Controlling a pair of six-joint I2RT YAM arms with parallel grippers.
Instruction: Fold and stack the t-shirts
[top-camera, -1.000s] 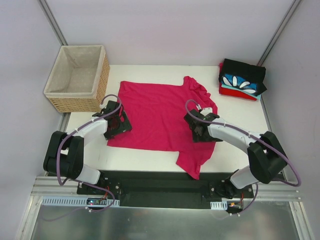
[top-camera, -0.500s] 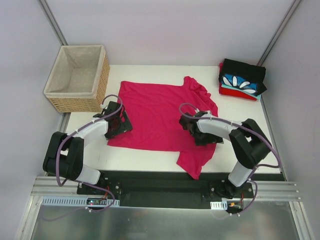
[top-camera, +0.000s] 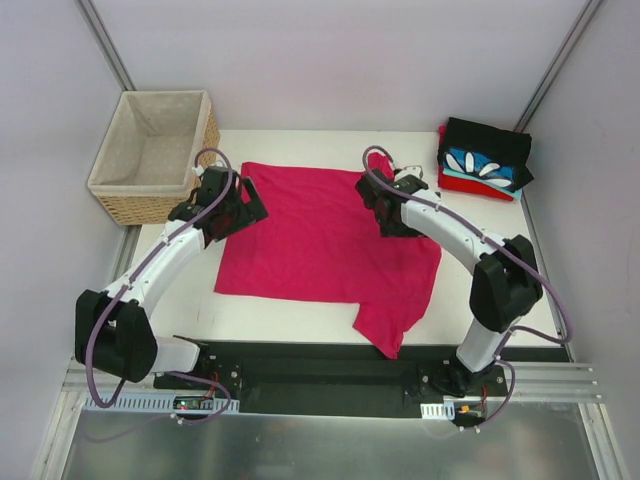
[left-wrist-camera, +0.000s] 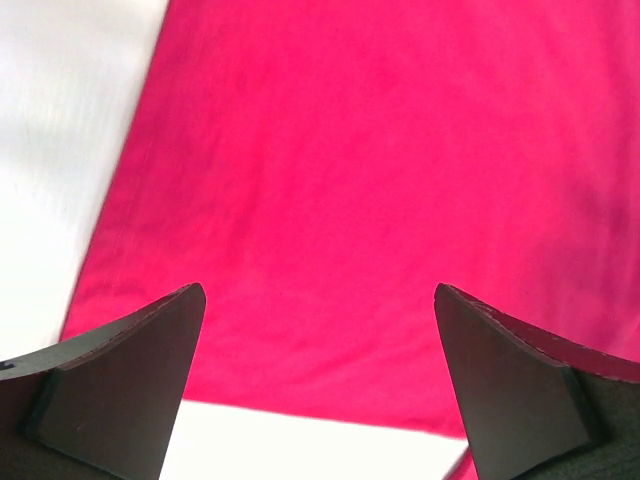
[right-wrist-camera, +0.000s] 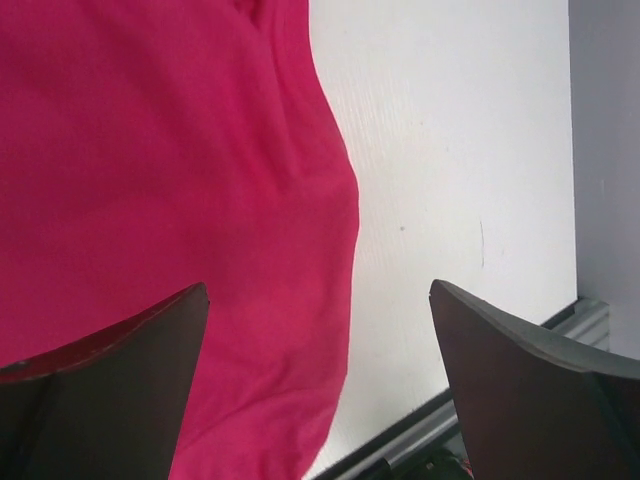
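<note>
The magenta-pink t-shirt (top-camera: 325, 235) lies spread flat on the white table, one sleeve hanging toward the front edge. My left gripper (top-camera: 228, 203) is open above the shirt's far left part; the left wrist view shows cloth (left-wrist-camera: 380, 180) between empty jaws. My right gripper (top-camera: 392, 208) is open above the shirt's far right part, by the bunched sleeve; the right wrist view shows the shirt's edge (right-wrist-camera: 200, 200) and bare table. The folded black, blue petal-print and red shirts (top-camera: 484, 160) are stacked at the back right corner.
A wicker basket (top-camera: 158, 155) with beige lining stands at the back left, close to my left arm. The white table (top-camera: 480, 240) has bare surface to the right of the shirt and a black strip along its front edge.
Both grippers moved away from the shirt's near side edges toward the far end of the shirt. The shirt looks unchanged.
</note>
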